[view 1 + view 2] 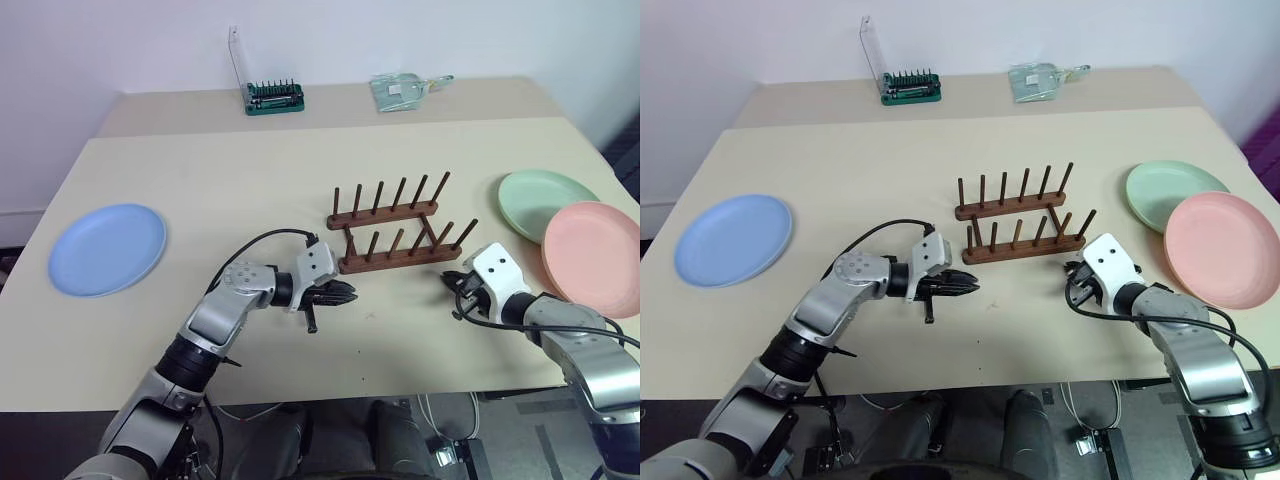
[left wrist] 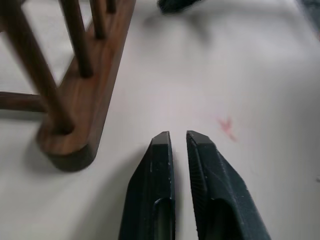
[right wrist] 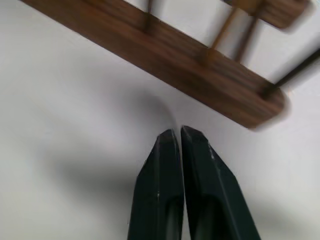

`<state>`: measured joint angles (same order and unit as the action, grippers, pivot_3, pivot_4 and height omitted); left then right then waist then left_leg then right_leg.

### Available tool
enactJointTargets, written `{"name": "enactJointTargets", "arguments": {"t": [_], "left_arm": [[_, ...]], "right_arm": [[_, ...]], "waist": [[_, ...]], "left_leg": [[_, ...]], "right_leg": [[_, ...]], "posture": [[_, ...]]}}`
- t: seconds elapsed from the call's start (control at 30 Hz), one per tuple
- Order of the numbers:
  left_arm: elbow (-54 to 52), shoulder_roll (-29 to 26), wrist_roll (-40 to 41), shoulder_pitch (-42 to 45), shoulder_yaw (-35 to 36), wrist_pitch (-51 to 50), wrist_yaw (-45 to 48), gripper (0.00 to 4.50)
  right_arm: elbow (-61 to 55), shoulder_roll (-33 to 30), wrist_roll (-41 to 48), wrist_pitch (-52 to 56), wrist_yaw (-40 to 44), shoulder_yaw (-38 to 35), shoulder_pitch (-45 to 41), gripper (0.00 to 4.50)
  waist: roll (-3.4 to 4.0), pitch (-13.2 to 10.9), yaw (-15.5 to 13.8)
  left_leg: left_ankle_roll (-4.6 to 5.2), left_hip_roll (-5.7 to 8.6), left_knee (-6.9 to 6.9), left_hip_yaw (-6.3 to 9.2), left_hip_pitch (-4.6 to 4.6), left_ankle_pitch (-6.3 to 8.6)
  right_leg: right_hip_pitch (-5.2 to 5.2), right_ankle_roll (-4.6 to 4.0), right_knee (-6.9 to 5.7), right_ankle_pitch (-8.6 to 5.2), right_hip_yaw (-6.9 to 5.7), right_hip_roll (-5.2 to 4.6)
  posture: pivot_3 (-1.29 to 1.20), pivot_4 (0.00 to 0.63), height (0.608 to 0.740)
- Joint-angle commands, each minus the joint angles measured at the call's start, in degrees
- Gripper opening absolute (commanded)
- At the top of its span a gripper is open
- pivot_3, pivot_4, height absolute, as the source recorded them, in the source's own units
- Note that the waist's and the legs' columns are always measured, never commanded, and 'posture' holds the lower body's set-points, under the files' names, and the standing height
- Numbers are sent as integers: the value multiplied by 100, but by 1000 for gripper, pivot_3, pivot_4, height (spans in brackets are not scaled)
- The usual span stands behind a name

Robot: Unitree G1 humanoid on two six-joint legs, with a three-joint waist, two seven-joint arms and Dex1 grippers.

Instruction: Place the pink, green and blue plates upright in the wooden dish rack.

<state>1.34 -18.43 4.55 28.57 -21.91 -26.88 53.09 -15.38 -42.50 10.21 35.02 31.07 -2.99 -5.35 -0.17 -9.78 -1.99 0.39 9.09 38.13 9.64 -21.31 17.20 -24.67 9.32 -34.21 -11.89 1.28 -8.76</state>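
Observation:
The dark wooden dish rack stands empty at the table's middle, its pegs upright. A blue plate lies flat at the far left. At the right, a green plate lies partly under the rim of a pink plate. My left gripper is shut and holds nothing, just off the rack's near left corner. Near the rack's near right end, my right gripper is also shut and empty.
A green-based screwdriver bit holder and a clear packet sit at the table's far edge. The table's front edge runs close under both arms.

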Motion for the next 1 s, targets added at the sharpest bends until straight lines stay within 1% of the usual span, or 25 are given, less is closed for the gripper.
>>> {"name": "enactJointTargets", "arguments": {"t": [0.03, 0.13, 0.23, 0.3, 0.37, 0.5, 0.63, 0.73, 0.77, 0.8, 0.83, 0.9, 0.97, 1.0], "left_arm": [[237, 161, -288, 145, -70, -80, -482, 348], [823, 445, -540, 404, 39, -8, -1132, 348], [1380, 590, -773, 645, 130, 413, -1695, 348], [1673, 680, -788, 770, 258, 633, -1987, 348], [1906, 746, -754, 860, 375, 780, -2150, 348], [2162, 730, -886, 925, 312, 1021, -2249, 348], [2117, 770, -814, 896, 366, 1057, -2227, 348], [1546, 744, -538, 690, 383, 1136, -1857, 348], [1377, 733, -477, 627, 382, 1149, -1761, 348], [1071, 710, -298, 526, 388, 1170, -1534, 348], [833, 694, -172, 440, 392, 1171, -1373, 348], [389, 678, 137, 294, 396, 1162, -991, 348], [201, 627, 344, 249, 314, 1177, -565, 348], [146, 578, 414, 236, 240, 1280, -313, 348]], "right_arm": [[382, 123, -248, -63, -111, 197, -360, 43], [867, 269, -496, -287, -243, 343, -749, 43], [1252, 387, -703, -585, -311, 465, -1056, 43], [1485, 472, -814, -746, -378, 523, -1256, 43], [1800, 596, -920, -904, -466, 570, -1522, 43], [2251, 797, -1103, -1169, -567, 631, -1917, 43], [2221, 760, -1181, -1278, -475, 614, -1911, 43], [1474, 413, -990, -1131, -246, 187, -1452, 805], [1242, 330, -935, -1091, -205, 41, -1310, 1293], [704, 183, -776, -916, -118, -339, -1065, 1649], [299, 79, -654, -777, -56, -617, -875, 2253], [-639, -139, -365, -262, 94, -1363, -443, 3139], [-1356, -381, -345, 271, 230, -2048, 143, 4076], [-1649, -448, -365, 514, 281, -2333, 452, 4076]], "waist": [[-4, 2, -22], [-12, 7, -36], [-15, 10, -26], [-14, 10, -12], [-13, 11, 7], [-12, 11, 5], [-11, 12, 1], [-9, 12, -11], [-8, 13, -19], [-8, 12, -24], [-4, 10, -36], [-3, 9, -33], [-1, 10, -48], [-3, 11, -49]], "left_leg": [[-1, 0, 1, 0, 0, -1], [-3, 0, 6, 1, 6, -2], [-8, 1, 9, 3, 8, -5], [-12, -1, 8, 3, 10, -8], [-12, -2, 5, 2, 9, -8], [-14, -3, 4, 2, 8, -9], [-14, -2, 4, 2, 4, -8], [-14, -2, 4, 2, 0, -8], [-13, -1, 3, 3, -8, -8], [-13, 0, 2, 4, -12, -8], [-12, 0, 1, 5, -17, -8], [-11, 2, 1, 5, -33, -7], [-11, 1, 3, 4, -36, -7], [-12, 1, 3, 6, -34, -7]], "right_leg": [[1, -1, 0, 1, 0, 0], [12, -4, 2, 6, 0, 1], [16, -2, 5, 16, 0, 3], [15, -3, 3, 16, 0, 6], [10, -3, 3, 16, 0, 7], [7, -3, 3, 17, 0, 8], [3, -3, 3, 17, 0, 7], [-1, -3, 3, 17, 0, 8], [-8, -3, 3, 17, 0, 7], [-12, -3, 2, 17, 0, 6], [-15, -3, 4, 17, 0, 6], [-32, -3, 3, 17, 1, 2], [-35, -3, 2, 17, 1, 3], [-31, -3, 2, 17, 0, 4]], "posture": [[0, 150, 740], [0, 150, 740], [0, 150, 740], [0, 150, 740], [0, 150, 740], [0, 150, 740], [0, 150, 740], [0, 150, 740], [0, 150, 740], [0, 150, 740], [0, 150, 740], [0, 150, 740], [0, 150, 740], [0, 150, 740]]}}
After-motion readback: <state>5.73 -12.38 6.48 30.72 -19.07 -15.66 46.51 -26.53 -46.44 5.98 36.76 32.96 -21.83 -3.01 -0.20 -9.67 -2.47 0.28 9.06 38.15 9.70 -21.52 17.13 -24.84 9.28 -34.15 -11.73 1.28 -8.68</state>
